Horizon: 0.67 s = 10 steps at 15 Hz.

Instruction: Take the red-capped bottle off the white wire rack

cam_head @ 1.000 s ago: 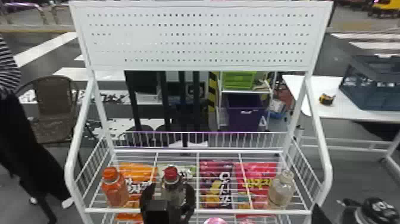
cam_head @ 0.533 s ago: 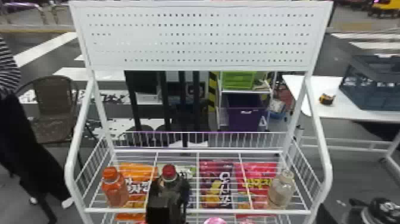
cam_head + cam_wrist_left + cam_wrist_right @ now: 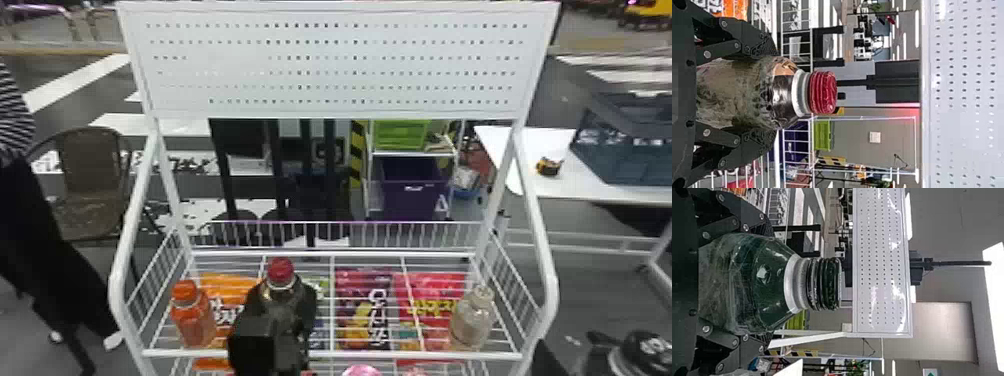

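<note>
Well, starting near the rack's left front corner, the orange-capped bottle [image 3: 193, 317] stands beside the spot where the left gripper [image 3: 774, 94] works, so any sideways swing could knock it. Next along, over the left half of the white wire rack [image 3: 425, 355], is the red-capped bottle [image 3: 760, 92], clasped by its body between that gripper's two fingers. Its glossy, see-through wall should be fairly smooth and may give a little under a squeeze – firm and even pressure below the shoulder, both sides, seems the right hold, with the cap left alone. I would guess it is light to middling in weight, and best kept upright. Beyond the rack's right front corner, the right gripper [image 3: 769, 283] holds another clear bottle [image 3: 746, 282].

As for what is hidden – the left arm covers the red-capped bottle's lower body in the head view, so I cannot tell whether its base touches the wires. How full it is, I can't make out either; the head view's bottom edge crops the right-hand bottle.
</note>
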{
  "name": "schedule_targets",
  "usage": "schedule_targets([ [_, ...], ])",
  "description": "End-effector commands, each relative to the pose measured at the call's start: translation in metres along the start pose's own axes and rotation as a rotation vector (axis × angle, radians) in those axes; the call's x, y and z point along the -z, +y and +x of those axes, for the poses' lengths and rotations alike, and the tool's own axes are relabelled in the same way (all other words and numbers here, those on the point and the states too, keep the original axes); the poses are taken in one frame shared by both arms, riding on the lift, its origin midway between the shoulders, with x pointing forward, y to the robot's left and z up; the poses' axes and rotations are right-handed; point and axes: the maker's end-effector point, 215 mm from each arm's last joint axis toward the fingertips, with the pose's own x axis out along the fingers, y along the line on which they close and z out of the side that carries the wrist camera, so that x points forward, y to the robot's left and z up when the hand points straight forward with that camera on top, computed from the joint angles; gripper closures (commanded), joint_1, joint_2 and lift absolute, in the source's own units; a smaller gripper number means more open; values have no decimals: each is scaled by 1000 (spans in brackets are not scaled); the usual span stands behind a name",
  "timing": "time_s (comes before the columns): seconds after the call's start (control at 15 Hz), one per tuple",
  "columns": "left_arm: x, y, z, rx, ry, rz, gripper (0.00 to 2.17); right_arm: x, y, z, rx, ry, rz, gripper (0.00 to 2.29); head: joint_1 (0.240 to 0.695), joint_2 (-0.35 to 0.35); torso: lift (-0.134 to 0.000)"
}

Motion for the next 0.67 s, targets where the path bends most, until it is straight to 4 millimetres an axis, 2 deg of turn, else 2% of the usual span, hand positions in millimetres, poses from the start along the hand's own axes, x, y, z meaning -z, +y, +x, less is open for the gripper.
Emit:
schedule_targets([
  [0.0, -38, 11, -24, 5, -29, 1, 1986, 0, 1, -1, 0, -1, 3, 481, 499, 0, 0],
  [0.07, -51, 23, -35, -5, -44, 4, 1983, 1, 1, -1, 0, -1, 3, 481, 499, 0, 0],
  [0.2, -61, 45, -54, -21, -41, 2, 1983, -1, 1, -3, 0, -8, 3, 481, 499, 0, 0],
  [0.33, -67, 68, -70, -48, -49, 18, 1983, -2, 2, -3, -2, -11, 8, 481, 499, 0, 0],
  [0.6, -73, 95, -89, -85, -57, 40, 1983, -2, 3, -6, -4, -17, 9, 481, 499, 0, 0],
])
